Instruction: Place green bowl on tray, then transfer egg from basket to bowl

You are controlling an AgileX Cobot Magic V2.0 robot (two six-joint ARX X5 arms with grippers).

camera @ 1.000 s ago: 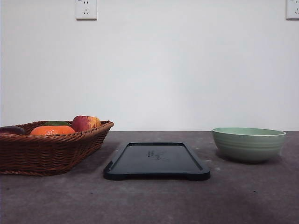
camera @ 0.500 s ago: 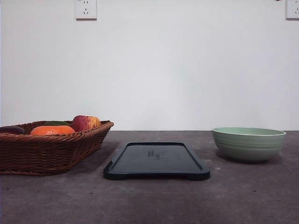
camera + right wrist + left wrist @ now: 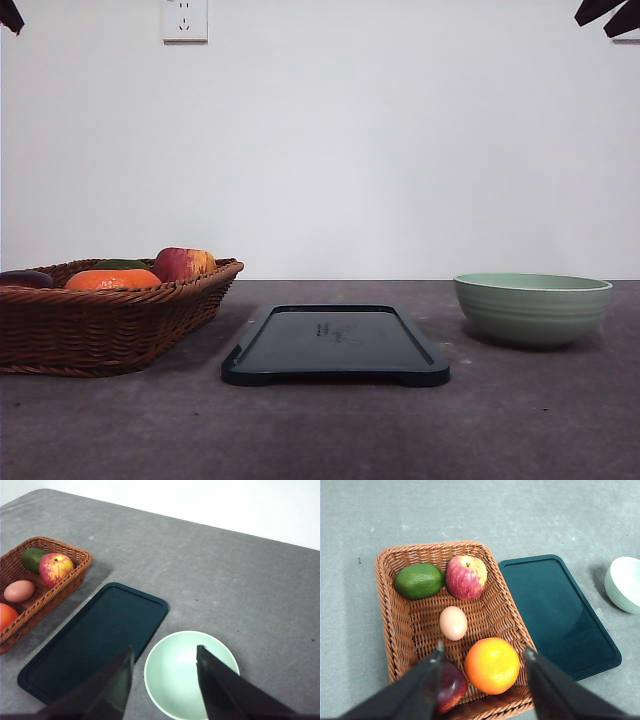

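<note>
Both end effectors, left (image 3: 482, 652) and right (image 3: 164, 655), gape wide, holding nothing.

A round red-yellow apple (image 3: 466, 577) lies touching a dark green oval avocado (image 3: 419, 580); a round orange fruit (image 3: 492, 665) and a dark red fruit (image 3: 451, 686) lie apart from the apple.

Front view: basket (image 3: 100, 320) cut off at the picture's left edge, its wall hiding the egg (image 3: 453, 623); green bowl (image 3: 625, 582) was cropped in the left wrist view
</note>
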